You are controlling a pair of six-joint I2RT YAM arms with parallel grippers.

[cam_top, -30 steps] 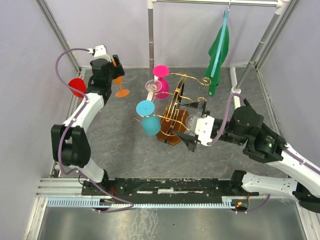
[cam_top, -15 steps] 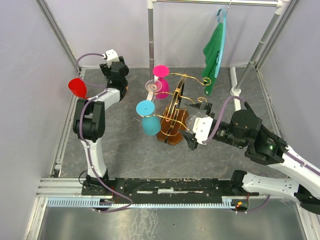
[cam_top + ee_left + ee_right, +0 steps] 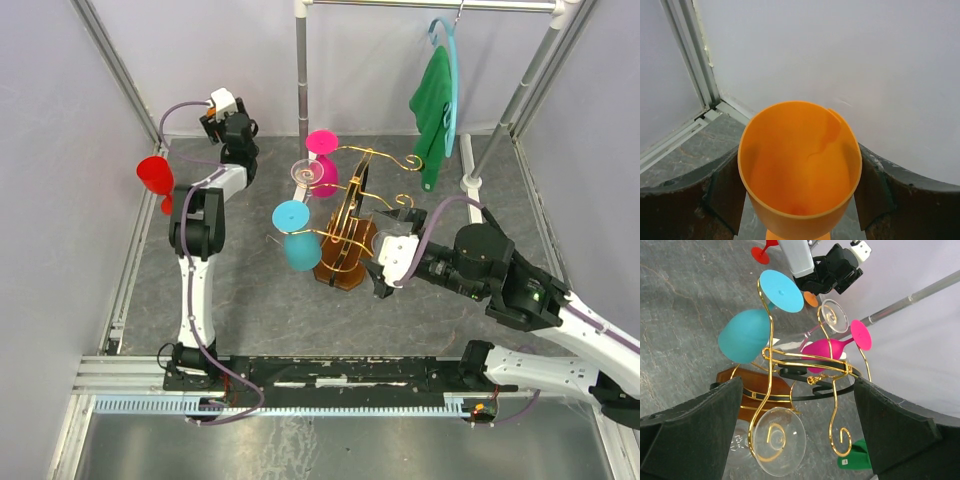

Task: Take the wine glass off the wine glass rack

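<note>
Done: an orange glass is off the wine glass rack, far to the rack's back left; a red glass stands further left of the rack
Left gripper: fingers clamped on the orange bowl from both sides
Orange glass axis: upright, mouth up toward the wrist camera, stem down; whether its foot touches the table cannot be told
Left to do: a teal glass, a pink glass and two clear ones hang on the rack
Right gripper: fingers spread apart, empty, just right of the rack, facing a clear glass
Clear glass axis: foot caught in a gold curl, bowl hanging below, probably the next one to lift
</note>
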